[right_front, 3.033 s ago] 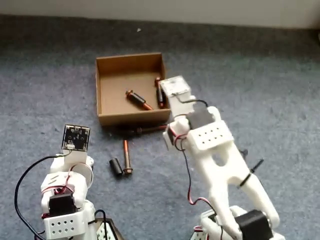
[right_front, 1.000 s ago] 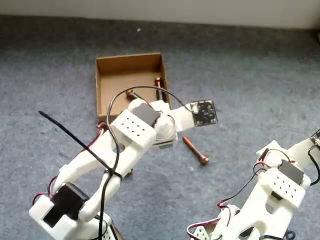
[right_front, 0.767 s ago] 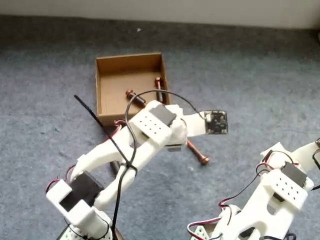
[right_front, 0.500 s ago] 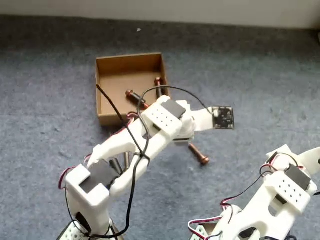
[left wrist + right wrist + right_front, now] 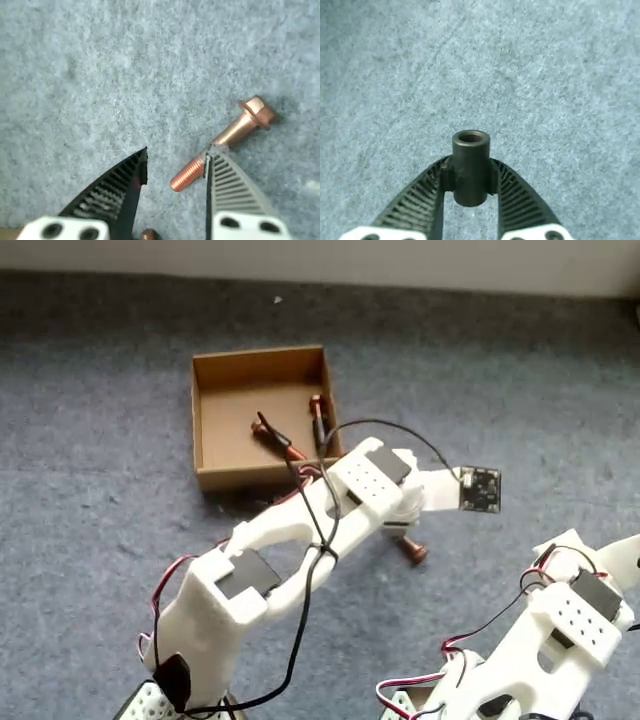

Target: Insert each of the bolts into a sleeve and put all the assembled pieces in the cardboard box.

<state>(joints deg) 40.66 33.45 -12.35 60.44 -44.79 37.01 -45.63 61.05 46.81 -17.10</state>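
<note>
A copper bolt (image 5: 235, 131) lies loose on the grey carpet, its head (image 5: 414, 551) showing past my left arm (image 5: 370, 480) in the high view. My left gripper (image 5: 175, 156) hangs open just above it, and the bolt's threaded end lies between the fingers, against one fingertip (image 5: 209, 152). My right gripper (image 5: 470, 170) is shut on a black sleeve (image 5: 470, 150), whose open bore faces the wrist camera above bare carpet. The right arm (image 5: 570, 625) is drawn back at the front right. The cardboard box (image 5: 208, 420) holds two bolts in black sleeves (image 5: 277, 437) (image 5: 319, 421).
The left arm stretches from the front left across the middle of the carpet, covering the floor in front of the box. Open carpet lies to the right of the bolt and behind it. A pale wall edge (image 5: 400, 260) runs along the back.
The left arm has swung out and to the right until its gripper hangs over the loose bolt. The right arm, at the box three seconds ago, has pulled back to the front right.
</note>
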